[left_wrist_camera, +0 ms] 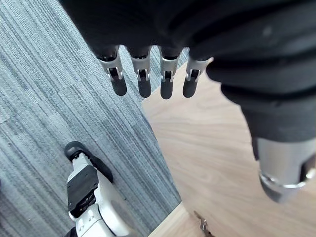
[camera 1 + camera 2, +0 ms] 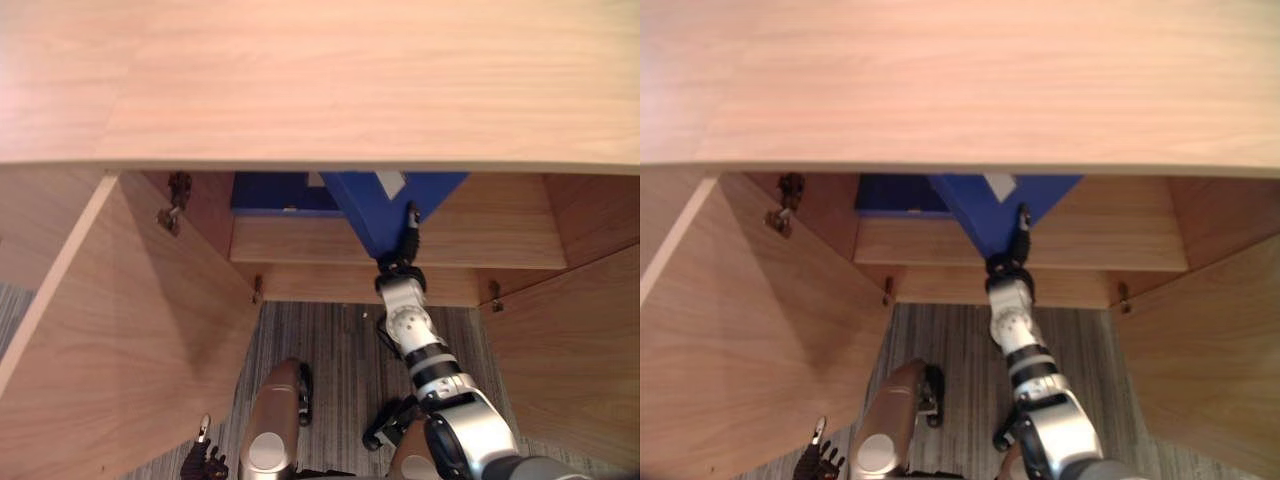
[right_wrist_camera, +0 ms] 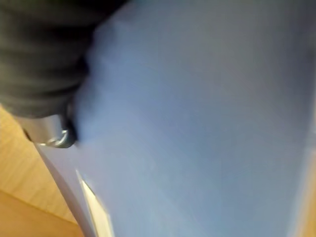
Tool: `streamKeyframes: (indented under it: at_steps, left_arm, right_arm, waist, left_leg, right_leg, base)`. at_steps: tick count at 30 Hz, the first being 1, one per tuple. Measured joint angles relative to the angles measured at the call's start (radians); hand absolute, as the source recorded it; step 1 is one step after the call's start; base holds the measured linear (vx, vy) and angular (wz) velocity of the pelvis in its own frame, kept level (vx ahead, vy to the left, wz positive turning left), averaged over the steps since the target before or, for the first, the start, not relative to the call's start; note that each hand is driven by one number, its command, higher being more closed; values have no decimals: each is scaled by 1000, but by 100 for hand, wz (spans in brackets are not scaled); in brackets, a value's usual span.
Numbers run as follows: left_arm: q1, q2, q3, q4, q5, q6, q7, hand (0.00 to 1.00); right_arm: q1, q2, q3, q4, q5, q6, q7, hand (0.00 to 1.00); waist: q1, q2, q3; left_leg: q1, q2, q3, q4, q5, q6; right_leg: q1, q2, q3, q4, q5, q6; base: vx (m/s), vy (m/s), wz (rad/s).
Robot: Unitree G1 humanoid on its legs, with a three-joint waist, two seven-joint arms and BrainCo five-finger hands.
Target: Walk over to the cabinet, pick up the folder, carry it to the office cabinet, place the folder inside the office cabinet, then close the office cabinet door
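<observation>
— Wood, pale and fine-grained, takes the upper half of the head views: that is the office cabinet's top panel; what lies under it?
— Both doors stand open; the left door swings out wide, with a metal hinge at its inner edge; the right door stands open too; grey striped carpet lies between them.
— And the blue folder?
— Inside the cabinet, tilted, its lower corner over the front part of the wooden shelf; a white label shows near its top; a darker blue item sits just beside it on the left, further back.
— The right robot hand?
— Against the folder's right edge, near the shelf front; in its wrist view the blue cover sits right against it; it grips the folder.
— The left robot hand?
— Low by the left door, over carpet and door panel; fingers straight, holding nothing.
</observation>
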Motion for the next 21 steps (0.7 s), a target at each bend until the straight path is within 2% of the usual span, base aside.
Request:
streamKeyframes:
  at_steps: [3,4,6,8,10,12,15,18,21]
  left_arm:
    - [-35,-12,-7,-44,-6,0,32,0]
    - [-46,-17,-13,-69,-9,0,49,0]
    - [-47,-18,-32,-95,-16,0,64,0]
    - [-48,-18,-43,-107,-19,0,79,0]
    - [-49,-19,-51,-117,-21,0,93,0]
    - [-54,-23,-69,-119,-21,0,113,0]
    - [-56,-27,-91,-128,-22,0,129,0]
    - [-57,-26,-91,-136,-22,0,130,0]
    - [-57,-26,-92,-133,-22,0,133,0]
  right_arm:
    - [-114,5,-83,-25,82,-46,-56,100]
    - [-183,-1,-149,-38,118,-80,-94,100]
    - [-262,-16,-224,-42,147,-119,-140,100]
    - [-321,-49,-292,-42,173,-139,-177,100]
    - [-354,-88,-350,-43,198,-157,-206,100]
    - [-366,-137,-428,-43,214,-195,-243,100]
    - [-394,-208,-480,-48,212,-229,-269,100]
    - [-445,-274,-538,-49,212,-246,-294,100]
    - [-456,-338,-575,-39,215,-243,-318,100]
  waist:
    - [20,14,15]
    - [22,22,26]
    - [25,29,30]
    - [35,32,32]
    - [48,36,34]
    - [64,40,36]
    - [64,43,38]
    - [63,44,38]
    - [58,45,39]
  left_leg:
    - [-150,-16,-35,165,-42,9]
    - [-216,-31,-50,233,-59,11]
    - [-295,-45,-55,297,-73,9]
    - [-366,-57,-56,338,-79,6]
    - [-424,-59,-60,365,-79,6]
    - [-472,-74,-70,383,-76,3]
    - [-502,-95,-72,384,-62,2]
    - [-543,-105,-80,384,-48,-3]
    - [-571,-104,-90,379,-33,-7]
  right_leg:
    - [-107,-67,4,178,-74,-2]
    - [-154,-100,10,252,-104,0]
    - [-226,-126,28,325,-129,1]
    - [-300,-148,50,378,-143,-1]
    - [-356,-154,63,410,-151,-5]
    - [-398,-163,70,438,-164,-10]
    - [-429,-177,91,461,-180,-9]
    - [-467,-180,96,478,-194,-15]
    - [-495,-167,101,480,-197,-19]
  base:
    - [-58,33,42]
    - [-38,81,37]
    - [-20,96,28]
    - [-7,102,13]
    - [1,82,7]
    - [16,42,15]
    - [36,-20,30]
    - [30,-49,14]
    - [41,-62,5]
